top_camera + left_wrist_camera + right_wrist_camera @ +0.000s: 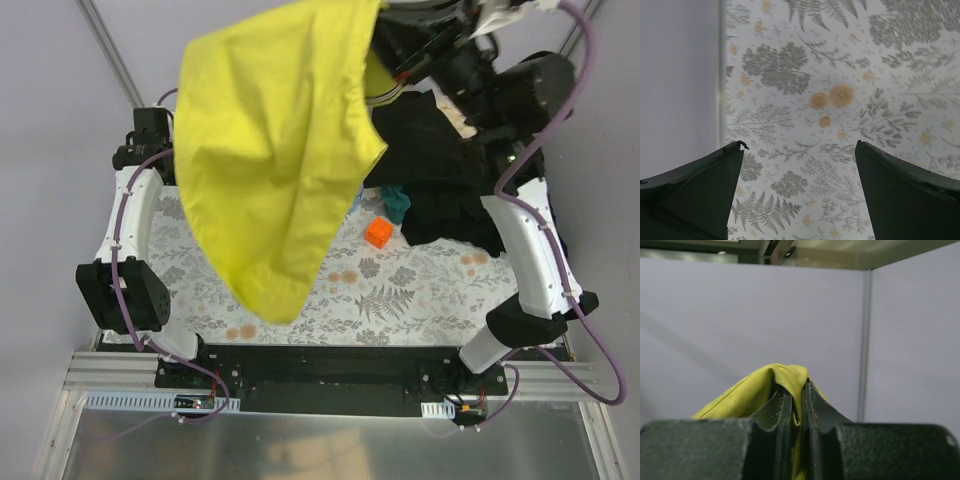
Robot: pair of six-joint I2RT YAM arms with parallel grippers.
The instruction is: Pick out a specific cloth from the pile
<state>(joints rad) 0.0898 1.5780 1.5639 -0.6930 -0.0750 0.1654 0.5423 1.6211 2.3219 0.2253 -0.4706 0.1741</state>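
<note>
Yellow-green cloth [280,150]: closest to the top cam. We see it hanging as one big sheet, held up at the far right and tapering to a point near the front edge. It covers much of the L and centre of the view. We can't tell if the tip touches anything.
R jaws: closed tight on a fold of the cloth [755,390]. In the R wrist view the fabric bulges up btwn the two fingers [775,410], w/ grey wall panels behind.
R arm [535,250]: rises from the near R corner and reaches up over the far side, above the pile.
L jaws: wide apart, nothing btwn them. Both dark fingers [700,190] frame bare desk [840,50] and its L edge.
L arm [130,220]: folded along the L side, partly behind the hanging fabric.
Black pile [425,150]: heaped at the far R of the desk, mostly dark garments. The cloth's R edge overlaps it in the top view; we can't tell if they touch.
Small teal cloth [397,203]: at the pile's near edge.
Small orange cube [378,233]: on the desk just in front of the teal cloth, apart from the pile.
Fern-print desk [400,290]: pale, w/ grey leaves and orange blooms.
</note>
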